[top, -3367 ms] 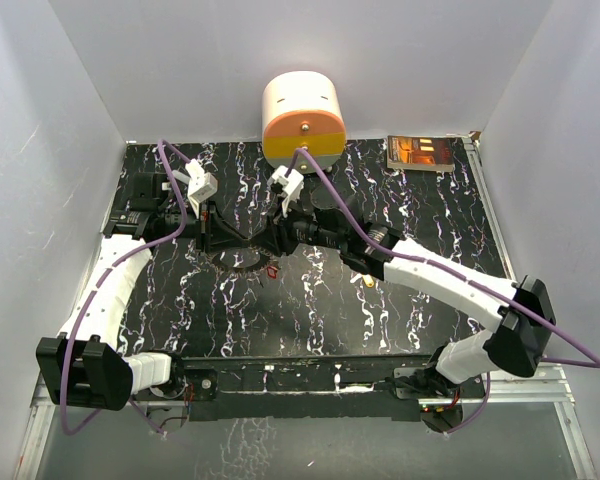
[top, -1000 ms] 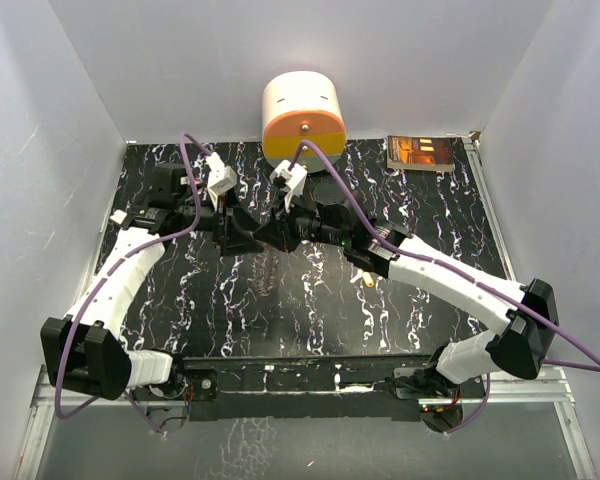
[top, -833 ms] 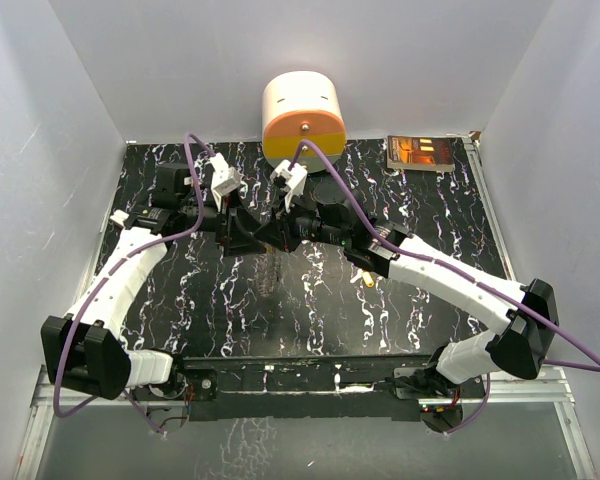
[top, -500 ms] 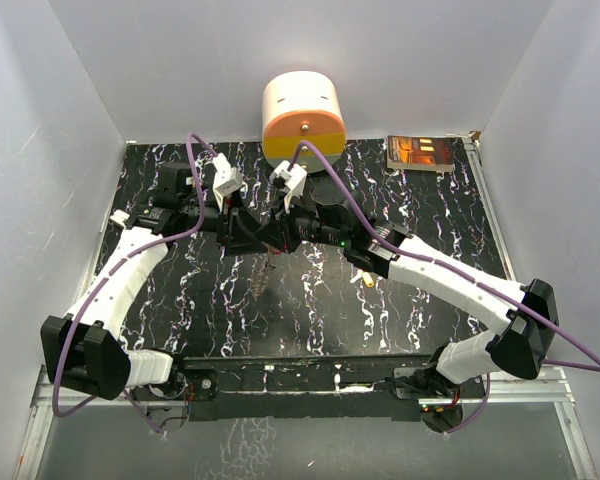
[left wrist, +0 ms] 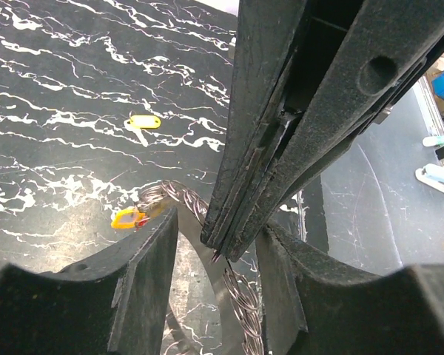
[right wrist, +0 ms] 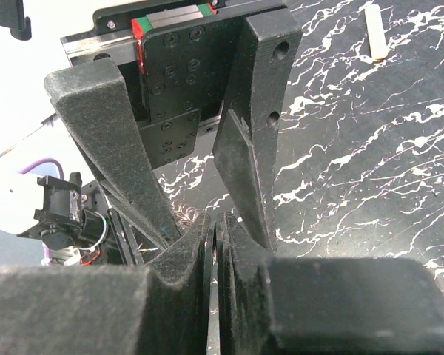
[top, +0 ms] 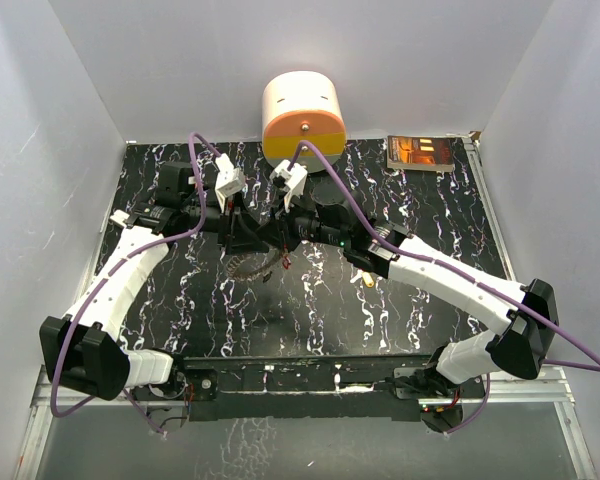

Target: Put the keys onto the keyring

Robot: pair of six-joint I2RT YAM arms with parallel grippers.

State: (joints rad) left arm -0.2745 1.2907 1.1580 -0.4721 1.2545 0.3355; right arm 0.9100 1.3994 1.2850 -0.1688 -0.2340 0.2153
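Observation:
The keyring (top: 243,268), a grey twisted-wire ring, hangs above the table between my two grippers. My right gripper (top: 271,238) is shut on its rim; its closed tips (left wrist: 223,248) show in the left wrist view with the ring (left wrist: 265,294) trailing below. My left gripper (top: 242,232) is open, its fingers (left wrist: 142,285) standing either side of the right tips without pinching. A red key (top: 284,263) and an orange key (left wrist: 126,218) hang on the ring. A yellow key (top: 366,281) lies loose on the table, also in the left wrist view (left wrist: 144,121).
An orange-and-white cylinder (top: 302,120) stands at the back centre. A small box (top: 420,152) lies at the back right. A white stick (right wrist: 375,41) lies on the black marbled table (top: 410,330).
Both grippers have risen off the table with the ring. In the last second the left gripper closed in on the right one, and the hanging ring swung to show its arc.

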